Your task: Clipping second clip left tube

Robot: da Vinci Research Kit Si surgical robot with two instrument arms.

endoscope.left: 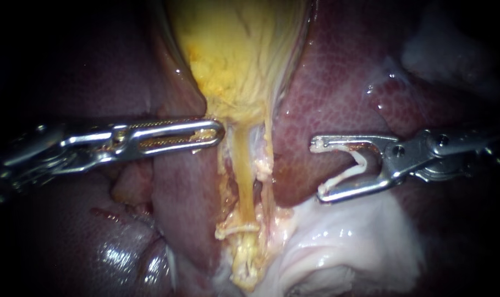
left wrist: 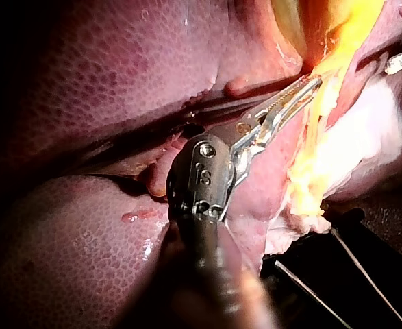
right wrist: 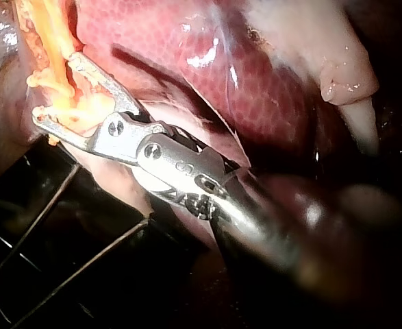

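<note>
Clip (endoscope.left: 353,165), white and bent open, sits between the wide-spread jaws of the right instrument (endoscope.left: 319,169). Both jaws touch it, well apart from the gallbladder (endoscope.left: 233,55). The left instrument (endoscope.left: 218,132) pinches the gallbladder at its narrow end, with the jaws pressed together. The left tube (endoscope.left: 240,176) runs down just below that end. I think the clip should go squarely across this tube, with both jaw tips past it, before the jaws close, and the left instrument should hold the tube stretched.

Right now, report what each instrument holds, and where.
The right instrument holds a clip by its two legs. The left instrument grips the gallbladder at its narrow end.
</note>
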